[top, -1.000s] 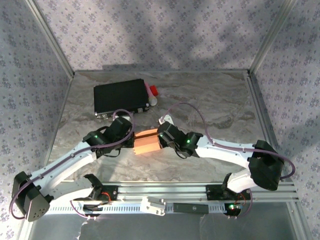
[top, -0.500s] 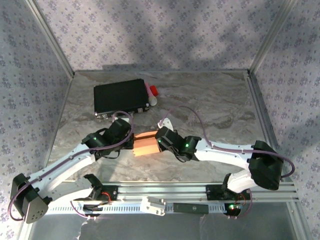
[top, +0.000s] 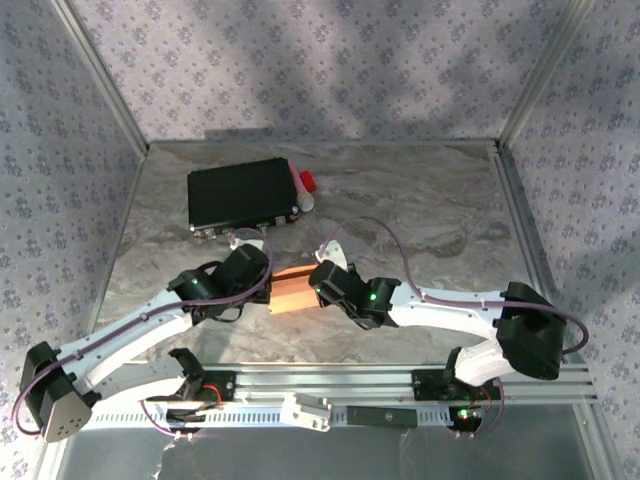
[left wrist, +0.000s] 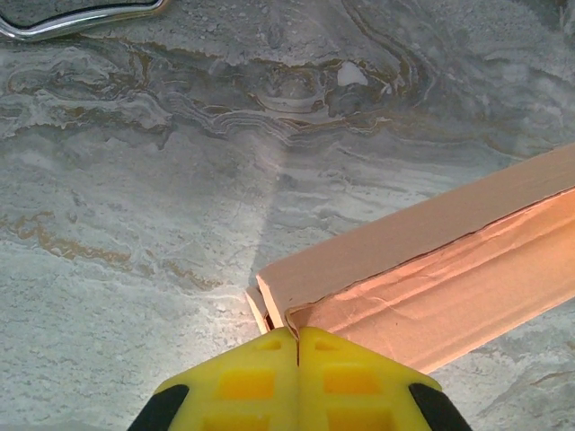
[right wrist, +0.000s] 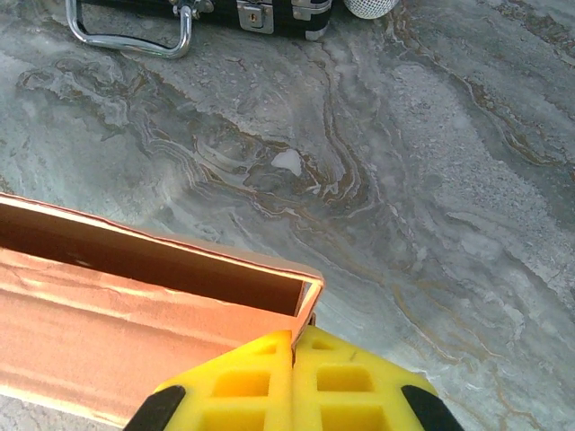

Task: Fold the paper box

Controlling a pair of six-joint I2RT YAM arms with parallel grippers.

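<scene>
The paper box [top: 293,292] is a small salmon-orange carton held up above the marble table between my two grippers. At the box's left end, my left gripper [top: 264,287] is shut. In the left wrist view its yellow fingertips [left wrist: 297,336] pinch a thin creased flap edge at the corner of the paper box [left wrist: 422,269]. My right gripper [top: 316,284] is at the box's right end. Its yellow fingertips [right wrist: 294,338] are shut on the end wall of the paper box [right wrist: 135,310], whose top stands open and shows a dark hollow inside.
A black flat case [top: 243,193] lies at the back left, its metal handle [right wrist: 135,36] facing the box. A red-and-white item [top: 304,187] sits against the case's right side. Aluminium rails [top: 400,380] run along the near edge, and patterned walls enclose the table.
Both grippers and the box between them have shifted slightly toward the near edge. Both grips stay shut.
</scene>
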